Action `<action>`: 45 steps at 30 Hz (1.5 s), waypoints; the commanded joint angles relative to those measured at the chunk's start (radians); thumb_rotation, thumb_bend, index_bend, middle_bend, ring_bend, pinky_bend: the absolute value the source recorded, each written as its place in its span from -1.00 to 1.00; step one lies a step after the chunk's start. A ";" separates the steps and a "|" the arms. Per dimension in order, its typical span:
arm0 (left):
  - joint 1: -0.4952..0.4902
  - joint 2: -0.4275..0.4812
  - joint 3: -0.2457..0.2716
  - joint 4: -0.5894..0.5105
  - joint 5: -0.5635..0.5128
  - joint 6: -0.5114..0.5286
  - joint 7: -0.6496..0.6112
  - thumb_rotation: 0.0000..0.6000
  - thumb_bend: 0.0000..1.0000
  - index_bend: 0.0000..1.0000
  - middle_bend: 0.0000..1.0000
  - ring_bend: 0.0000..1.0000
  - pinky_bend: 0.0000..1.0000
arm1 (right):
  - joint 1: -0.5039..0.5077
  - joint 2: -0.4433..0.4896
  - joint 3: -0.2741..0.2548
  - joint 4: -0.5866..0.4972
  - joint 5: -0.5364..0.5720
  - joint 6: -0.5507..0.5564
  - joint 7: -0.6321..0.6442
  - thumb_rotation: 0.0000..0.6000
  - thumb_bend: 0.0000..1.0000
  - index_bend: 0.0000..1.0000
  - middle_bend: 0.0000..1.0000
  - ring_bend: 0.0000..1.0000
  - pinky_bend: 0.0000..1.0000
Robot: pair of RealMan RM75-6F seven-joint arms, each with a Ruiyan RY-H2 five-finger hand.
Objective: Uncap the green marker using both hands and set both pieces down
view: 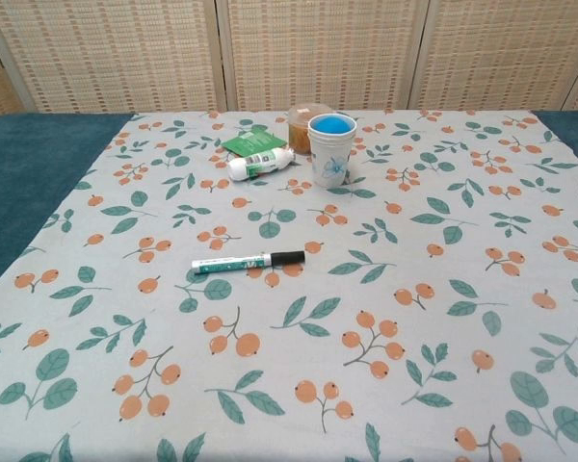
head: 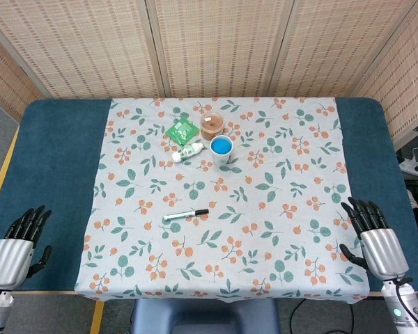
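The green marker (head: 185, 214) (view: 248, 261) lies flat on the floral cloth near the table's middle, its black cap at the right end and still on. My left hand (head: 19, 241) hovers over the table's front left corner, fingers apart, holding nothing. Far from the marker, at the front right edge, my right hand (head: 375, 236) is also spread and empty. The chest view shows neither hand.
Behind the marker stand a white cup with a blue inside (head: 222, 149) (view: 331, 149), a brown-lidded container (head: 212, 126) (view: 303, 113), a small white bottle lying down (head: 187, 152) (view: 260, 163) and a green packet (head: 181, 130) (view: 252, 143). The floral cloth (head: 279, 229) covers the blue table (head: 56, 160).
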 commanded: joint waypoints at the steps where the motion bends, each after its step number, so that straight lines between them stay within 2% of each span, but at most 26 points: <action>1: -0.005 -0.006 0.003 -0.003 0.009 -0.006 0.001 1.00 -0.09 -1.00 -1.00 -1.00 -0.67 | -0.003 0.005 -0.001 -0.003 -0.004 0.007 0.003 1.00 -0.68 -1.00 -1.00 -1.00 -1.00; 3: -0.018 -0.021 0.007 -0.005 0.028 -0.016 0.000 1.00 -0.09 -1.00 -1.00 -0.98 -0.63 | -0.009 0.013 -0.002 -0.006 -0.003 0.014 0.005 1.00 -0.68 -1.00 -1.00 -1.00 -1.00; 5: -0.039 -0.055 0.002 -0.006 0.043 -0.034 0.008 1.00 -0.09 -1.00 -0.97 -0.84 -0.46 | -0.014 0.018 0.001 -0.010 -0.002 0.027 0.005 1.00 -0.68 -1.00 -1.00 -1.00 -1.00; 7: -0.064 -0.097 -0.012 -0.011 0.057 -0.048 0.034 1.00 -0.09 -0.96 -0.85 -0.42 -0.03 | -0.016 0.020 0.001 -0.013 -0.004 0.031 0.001 1.00 -0.68 -1.00 -1.00 -1.00 -1.00; 9: -0.106 -0.152 -0.024 -0.007 0.094 -0.073 0.072 1.00 -0.09 -0.77 -0.65 0.17 0.54 | -0.015 0.018 -0.001 -0.014 -0.008 0.029 -0.003 1.00 -0.68 -1.00 -1.00 -1.00 -1.00; 10: -0.124 -0.172 -0.028 -0.010 0.104 -0.091 0.088 1.00 -0.10 -0.66 -0.57 0.38 0.73 | -0.015 0.017 -0.001 -0.014 -0.007 0.026 -0.006 1.00 -0.68 -1.00 -1.00 -1.00 -1.00; 13: -0.183 -0.239 -0.052 -0.021 0.105 -0.164 0.180 1.00 -0.10 -0.52 -0.44 0.61 0.92 | -0.011 0.014 -0.002 -0.015 -0.006 0.017 -0.009 1.00 -0.68 -1.00 -1.00 -1.00 -1.00; 18: -0.265 -0.350 -0.110 -0.039 0.009 -0.301 0.391 1.00 -0.10 -0.48 -0.38 0.74 1.00 | -0.009 0.012 -0.005 -0.015 -0.004 0.008 -0.013 1.00 -0.68 -1.00 -1.00 -1.00 -1.00; 21: -0.298 -0.419 -0.133 -0.038 -0.039 -0.339 0.503 1.00 -0.11 -0.43 -0.35 0.79 1.00 | -0.008 0.012 -0.003 -0.015 0.003 0.002 -0.016 1.00 -0.68 -1.00 -1.00 -1.00 -1.00; 24: -0.323 -0.480 -0.144 -0.028 -0.082 -0.367 0.587 1.00 -0.11 -0.43 -0.35 0.83 1.00 | -0.006 0.010 -0.002 -0.012 0.009 -0.006 -0.018 1.00 -0.68 -1.00 -1.00 -1.00 -1.00; 28: -0.336 -0.515 -0.149 -0.016 -0.110 -0.381 0.632 1.00 -0.11 -0.44 -0.36 0.84 1.00 | -0.004 0.009 -0.002 -0.011 0.013 -0.012 -0.020 1.00 -0.68 -1.00 -1.00 -1.00 -1.00; 30: -0.358 -0.573 -0.159 0.031 -0.139 -0.391 0.683 1.00 -0.11 -0.43 -0.34 0.85 1.00 | -0.001 0.007 -0.003 -0.010 0.017 -0.021 -0.024 1.00 -0.68 -1.00 -1.00 -1.00 -1.00; 33: -0.402 -0.685 -0.180 0.162 -0.175 -0.407 0.749 1.00 -0.12 -0.42 -0.33 0.85 1.00 | 0.000 0.008 -0.005 -0.012 0.022 -0.029 -0.025 1.00 -0.68 -1.00 -1.00 -1.00 -1.00; 45: -0.500 -0.864 -0.200 0.440 -0.205 -0.402 0.818 1.00 -0.12 -0.36 -0.26 0.86 1.00 | 0.005 0.014 -0.001 -0.015 0.043 -0.048 -0.023 1.00 -0.68 -1.00 -1.00 -1.00 -1.00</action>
